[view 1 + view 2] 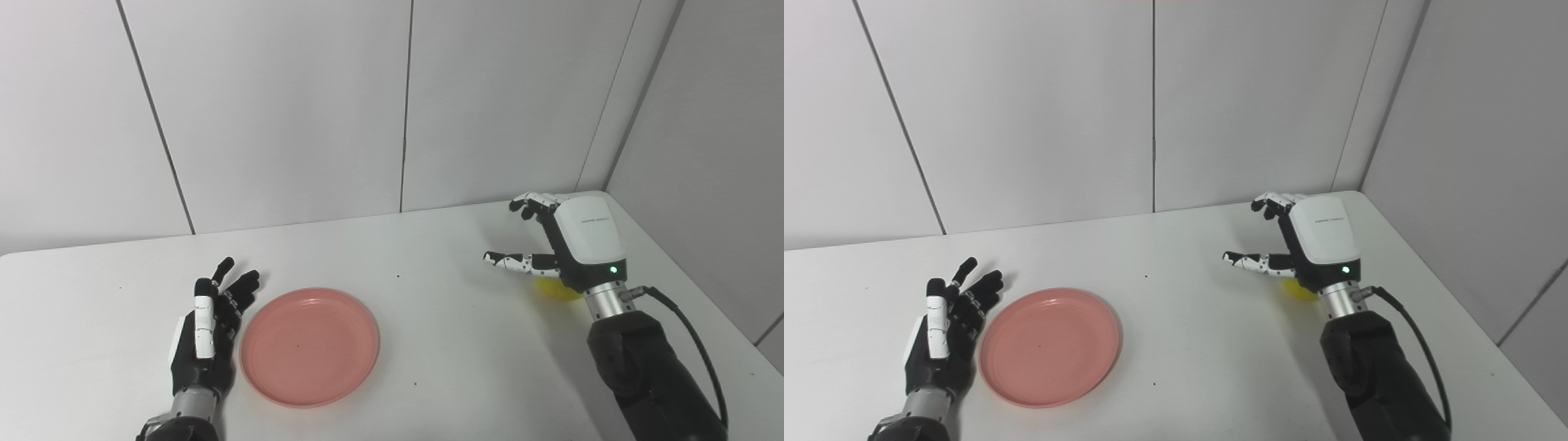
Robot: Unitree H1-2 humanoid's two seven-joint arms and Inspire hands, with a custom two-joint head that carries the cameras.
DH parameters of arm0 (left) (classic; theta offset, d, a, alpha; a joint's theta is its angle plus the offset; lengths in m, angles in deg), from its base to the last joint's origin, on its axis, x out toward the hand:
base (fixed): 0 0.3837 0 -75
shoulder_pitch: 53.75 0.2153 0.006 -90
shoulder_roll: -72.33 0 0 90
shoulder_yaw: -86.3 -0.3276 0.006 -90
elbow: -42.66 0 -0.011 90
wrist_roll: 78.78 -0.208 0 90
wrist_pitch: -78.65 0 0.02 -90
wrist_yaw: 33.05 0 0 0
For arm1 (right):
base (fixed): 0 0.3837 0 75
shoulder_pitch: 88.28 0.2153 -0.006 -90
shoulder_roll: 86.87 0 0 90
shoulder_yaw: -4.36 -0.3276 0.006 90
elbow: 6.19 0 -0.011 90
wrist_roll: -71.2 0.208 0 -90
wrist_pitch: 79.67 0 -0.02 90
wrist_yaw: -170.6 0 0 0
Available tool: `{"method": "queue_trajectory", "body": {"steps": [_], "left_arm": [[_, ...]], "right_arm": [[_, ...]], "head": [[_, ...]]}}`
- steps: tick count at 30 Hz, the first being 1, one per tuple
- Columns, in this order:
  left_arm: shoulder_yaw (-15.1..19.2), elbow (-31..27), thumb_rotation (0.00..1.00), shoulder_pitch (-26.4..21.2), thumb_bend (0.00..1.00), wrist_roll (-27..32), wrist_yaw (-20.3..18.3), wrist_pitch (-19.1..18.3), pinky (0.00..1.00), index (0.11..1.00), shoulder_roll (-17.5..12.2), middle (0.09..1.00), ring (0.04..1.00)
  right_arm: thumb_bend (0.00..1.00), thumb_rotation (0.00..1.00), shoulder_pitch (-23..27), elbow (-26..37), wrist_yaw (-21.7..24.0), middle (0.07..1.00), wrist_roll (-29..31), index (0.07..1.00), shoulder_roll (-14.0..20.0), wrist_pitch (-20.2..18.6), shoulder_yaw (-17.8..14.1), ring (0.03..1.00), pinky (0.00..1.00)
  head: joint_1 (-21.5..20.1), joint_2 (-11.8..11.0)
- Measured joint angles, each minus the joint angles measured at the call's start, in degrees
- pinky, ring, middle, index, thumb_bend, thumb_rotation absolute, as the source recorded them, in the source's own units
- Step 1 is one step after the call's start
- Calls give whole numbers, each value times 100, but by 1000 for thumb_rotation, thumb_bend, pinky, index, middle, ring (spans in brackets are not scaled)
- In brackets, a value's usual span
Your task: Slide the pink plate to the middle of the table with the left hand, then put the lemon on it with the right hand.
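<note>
My left hand (205, 331) lies wide, fingers spread, just beside the pink plate (309, 346) on the surface (441, 318). My right hand (566, 245) hangs unclenched over the mostly hidden lemon (554, 290), holding nothing.

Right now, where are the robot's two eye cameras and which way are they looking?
Left eye view: on the robot's head, looking down and forward at the white table and wall; both arms rise from the bottom edge, left hand beside the pink plate.
Right eye view: just beside it, facing the same way; everything sits a little further left.
Both share: plate, open left hand, right hand with fingers spread over the mostly hidden lemon.
</note>
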Motion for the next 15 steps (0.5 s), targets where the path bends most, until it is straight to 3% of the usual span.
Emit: {"method": "queue_trajectory", "body": {"steps": [2,10,15], "left_arm": [[3,-3,915,4,892,0,0,0,917,886,0,756,834],[3,9,915,4,892,1,-37,0,929,889,0,763,842],[7,13,916,4,897,0,-66,0,924,893,-6,769,839]], "right_arm": [[805,728,-24,-40,-7,557,-5,597,11,-128,-5,503,446],[799,693,-137,-366,-7,527,21,597,90,-438,-14,439,366],[799,700,-186,-540,-31,544,52,612,235,-542,-14,470,404]], "head": [[9,0],[9,9],[18,18]]}}
